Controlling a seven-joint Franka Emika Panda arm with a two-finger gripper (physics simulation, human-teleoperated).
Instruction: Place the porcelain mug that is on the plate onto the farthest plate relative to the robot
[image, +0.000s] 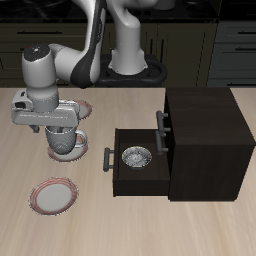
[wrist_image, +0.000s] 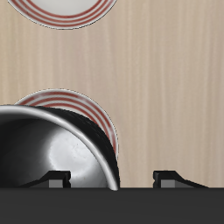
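The porcelain mug (image: 66, 143) stands upright on a saucer (image: 76, 155) about midway across the table. Only the saucer's edge shows, and in the wrist view its rim (wrist_image: 87, 99) looks reddish-striped. My gripper (image: 58, 127) is open and low over the mug (wrist_image: 48, 153), one finger inside and one outside its wall. The farthest plate (image: 54, 195), pink-rimmed with a pale centre, lies empty near the table's front edge and also shows in the wrist view (wrist_image: 66, 7). An all grey-white saucer cannot be made out.
Another saucer (image: 84, 105) lies behind my arm, mostly hidden. A dark cabinet (image: 205, 135) stands beside the mug. Its low drawer (image: 118, 170) is pulled open and holds a metallic patterned bowl (image: 137, 156).
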